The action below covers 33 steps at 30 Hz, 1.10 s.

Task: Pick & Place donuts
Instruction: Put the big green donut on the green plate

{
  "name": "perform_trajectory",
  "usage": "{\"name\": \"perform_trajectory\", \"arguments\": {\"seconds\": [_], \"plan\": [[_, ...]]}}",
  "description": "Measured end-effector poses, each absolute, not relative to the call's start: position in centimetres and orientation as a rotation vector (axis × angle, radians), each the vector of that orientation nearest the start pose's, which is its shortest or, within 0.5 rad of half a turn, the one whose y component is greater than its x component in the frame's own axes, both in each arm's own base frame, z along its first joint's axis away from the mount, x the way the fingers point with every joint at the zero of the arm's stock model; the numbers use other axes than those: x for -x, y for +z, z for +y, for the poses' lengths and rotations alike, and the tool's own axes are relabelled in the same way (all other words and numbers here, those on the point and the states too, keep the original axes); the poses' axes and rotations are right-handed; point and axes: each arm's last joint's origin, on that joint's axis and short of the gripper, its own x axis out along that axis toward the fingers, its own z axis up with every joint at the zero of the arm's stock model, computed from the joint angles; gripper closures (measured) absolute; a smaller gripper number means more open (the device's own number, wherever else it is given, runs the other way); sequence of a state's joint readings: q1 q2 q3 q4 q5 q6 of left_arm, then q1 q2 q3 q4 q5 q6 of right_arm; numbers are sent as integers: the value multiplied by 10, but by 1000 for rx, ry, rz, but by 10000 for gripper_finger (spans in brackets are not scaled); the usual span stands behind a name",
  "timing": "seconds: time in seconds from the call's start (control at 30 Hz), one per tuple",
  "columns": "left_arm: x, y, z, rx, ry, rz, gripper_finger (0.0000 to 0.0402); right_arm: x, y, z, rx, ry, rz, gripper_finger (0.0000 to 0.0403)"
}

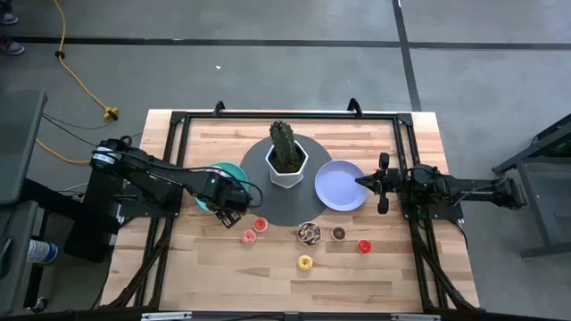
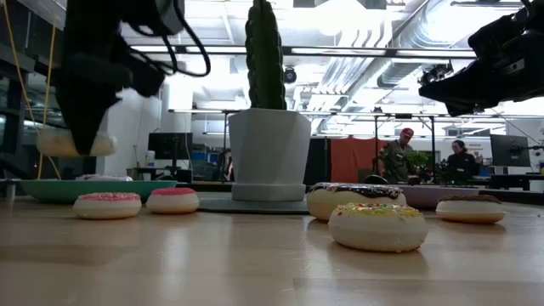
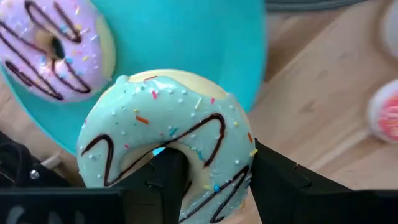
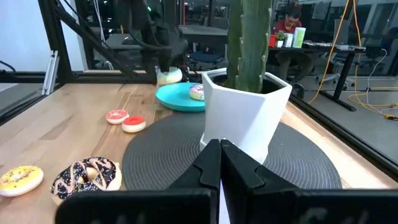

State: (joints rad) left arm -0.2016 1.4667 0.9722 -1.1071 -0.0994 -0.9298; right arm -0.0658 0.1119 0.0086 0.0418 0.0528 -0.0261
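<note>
Left claw [image 3: 208,180]: gripping the mint-green donut [image 3: 165,134] by one side of its ring, one finger through the hole, the other outside.
Donut's place: hanging in the claw just above the near edge of the teal plate [image 3: 186,37], clear of the counter [image 1: 268,276].
Ahead of the claw: a pink donut [image 3: 53,46] is already lying on that plate.
Doing it well: probably carrying the ring further in over bare teal, lowering until it touches, then releasing without nudging the pink one.
Right claw [image 4: 219,163]: fingers closed on nothing, waiting beside the lavender plate [image 1: 335,192].
</note>
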Motion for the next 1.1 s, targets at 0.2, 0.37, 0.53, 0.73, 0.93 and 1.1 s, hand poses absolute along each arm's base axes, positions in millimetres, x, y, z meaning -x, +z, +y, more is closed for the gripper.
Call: {"name": "perform_trajectory", "arguments": {"seconds": [0.2,0.37,0.53,0.73,0.93,1.1], "plan": [[-221,187,-30,487,629,1468,250,-104,161,-8,26,-118,64,402],[-214,174,-24,469,606,1487,250,-104,161,-8,26,-117,64,402],[-210,167,-21,452,586,1497,250,-104,162,-8,26,-117,63,402],[-207,159,-20,448,541,1514,250,-104,162,-8,26,-118,62,402],[-205,156,-20,420,520,1529,250,-104,162,-8,26,-118,63,402],[-204,155,-19,416,520,1533,250,-104,162,-8,26,-117,62,402]]}}
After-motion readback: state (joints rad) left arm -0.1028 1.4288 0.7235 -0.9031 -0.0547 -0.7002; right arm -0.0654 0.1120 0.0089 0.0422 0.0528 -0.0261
